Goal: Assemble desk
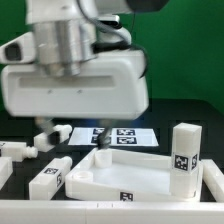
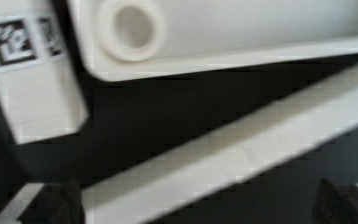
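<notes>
The white rimmed desk tabletop point(image 1: 118, 176) lies flat at the front middle of the table. One white block leg point(image 1: 185, 158) with a tag stands upright at its corner on the exterior view's right. Loose legs point(image 1: 50, 179) lie to its left. My gripper point(image 1: 52, 134) hangs low over the table near the tabletop's left end, its fingertips showing below the big white hand. In the wrist view the gripper point(image 2: 197, 206) is open and empty, with dark fingertips point(image 2: 41, 206) far apart. Below it are a tabletop corner with a round hole point(image 2: 133, 30), a tagged leg point(image 2: 30, 80) and a long white bar point(image 2: 247, 140).
The marker board point(image 1: 128, 136) lies on the black table behind the tabletop. More white legs point(image 1: 14, 151) lie at the exterior view's far left. A green wall stands behind the table.
</notes>
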Tool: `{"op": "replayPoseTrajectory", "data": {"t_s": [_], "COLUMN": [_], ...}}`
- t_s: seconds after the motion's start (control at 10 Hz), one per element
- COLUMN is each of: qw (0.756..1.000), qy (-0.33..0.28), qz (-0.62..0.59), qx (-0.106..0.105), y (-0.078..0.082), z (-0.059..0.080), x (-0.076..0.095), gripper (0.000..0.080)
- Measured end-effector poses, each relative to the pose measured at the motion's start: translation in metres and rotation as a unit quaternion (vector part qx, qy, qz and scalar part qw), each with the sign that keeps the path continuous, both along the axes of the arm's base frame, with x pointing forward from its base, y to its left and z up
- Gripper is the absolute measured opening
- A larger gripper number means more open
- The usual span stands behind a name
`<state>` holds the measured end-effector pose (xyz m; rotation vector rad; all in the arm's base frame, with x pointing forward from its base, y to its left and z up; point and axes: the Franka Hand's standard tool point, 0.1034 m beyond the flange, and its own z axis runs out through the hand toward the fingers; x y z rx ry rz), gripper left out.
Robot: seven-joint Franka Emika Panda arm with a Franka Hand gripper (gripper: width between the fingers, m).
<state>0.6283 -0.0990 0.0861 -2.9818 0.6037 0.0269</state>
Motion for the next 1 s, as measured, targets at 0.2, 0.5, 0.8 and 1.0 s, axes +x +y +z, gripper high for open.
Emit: {"op": "replayPoseTrajectory", "data": {"t_s": [0.2,0.5,0.8,1.0], "qw": [1.000,1.000,0.998,0.998], "qy": [0.007,0.000,-0.007,-0.007], "qz": [0.021,0.022,0.058,0.057], "qx": [-0.006,-0.012,-0.025,-0.035], "y": [-0.035,-0.041,-0.044,-0.045], "z": [-0.025,-0.029,-0.055,-0.073], "x": [-0.006,-0.005,-0.015,-0.032], "gripper": [0.0648,0.0649,0.0648,0.0649]}}
